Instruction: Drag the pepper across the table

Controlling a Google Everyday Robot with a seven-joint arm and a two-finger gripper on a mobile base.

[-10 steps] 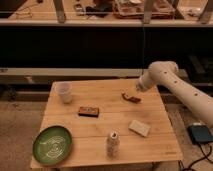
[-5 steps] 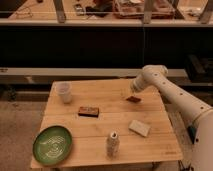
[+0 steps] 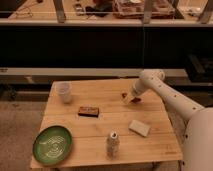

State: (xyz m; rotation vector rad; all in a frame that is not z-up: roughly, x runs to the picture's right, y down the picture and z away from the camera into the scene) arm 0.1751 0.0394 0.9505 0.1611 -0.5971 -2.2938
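Camera view showed the table [image 3: 150, 150], a light wooden slatted top, with the white arm reaching in from the right side. The gripper [image 3: 130, 96] was lowered to just above the far right part of the top, its claw released and not grasping anything. The pepper [image 3: 136, 100], a small dark-red item, lay on the planks near the gripper's tip; contact between the two could not be confirmed. A clear plastic cup [image 3: 64, 92] stood upright at the far left corner. A flat brown box [image 3: 88, 111] lay near the middle, well apart from the pepper. A green plate [image 3: 52, 144] sat at the near left corner. A small pale bottle [image 3: 113, 144] stood upright at the near edge, with a white packet [image 3: 139, 128] lying flat to its right.
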